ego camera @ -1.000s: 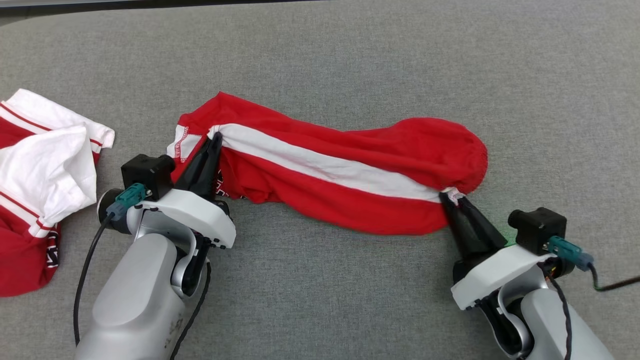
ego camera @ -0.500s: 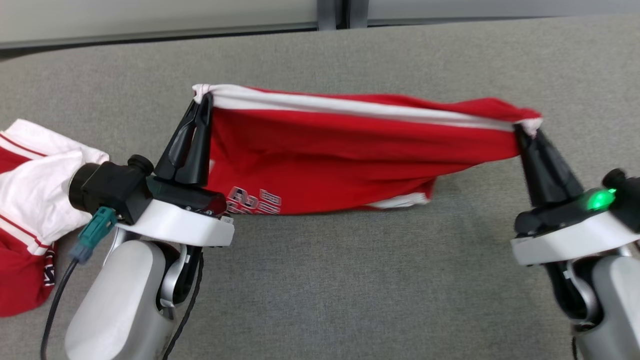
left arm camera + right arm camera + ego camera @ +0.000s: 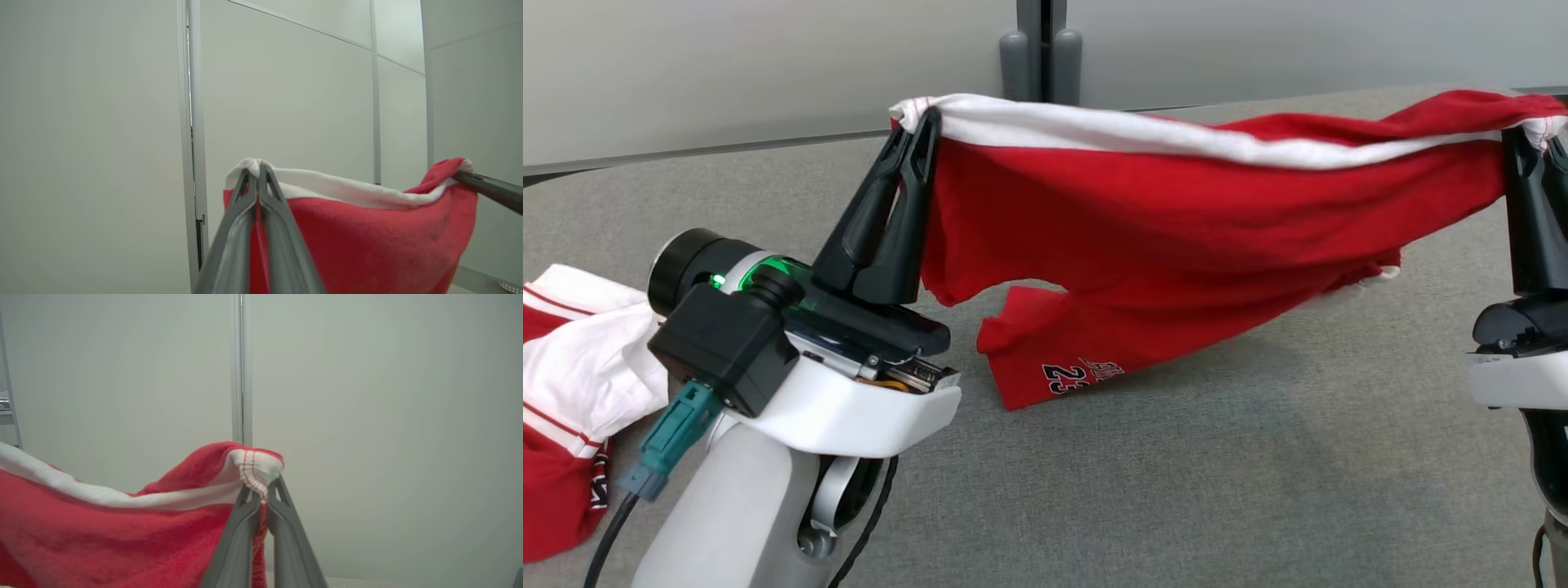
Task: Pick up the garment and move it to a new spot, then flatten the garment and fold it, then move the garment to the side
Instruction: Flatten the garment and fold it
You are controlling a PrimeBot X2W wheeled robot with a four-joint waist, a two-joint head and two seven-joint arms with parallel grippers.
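Red white-banded fabric jersey [image 3: 1176, 220] now raised from grey worktop [image 3: 1258, 474], strung across upper frame. Left end effector [image 3: 921, 122] and right end effector [image 3: 1525, 139] clamped on it. Carry next.

Bare grey tabletop [image 3: 1176, 490] beneath the hanging garment [image 3: 1176, 237]; crumpled red-and-white heap [image 3: 580, 384] at far left, wall panel [image 3: 727, 73] behind.
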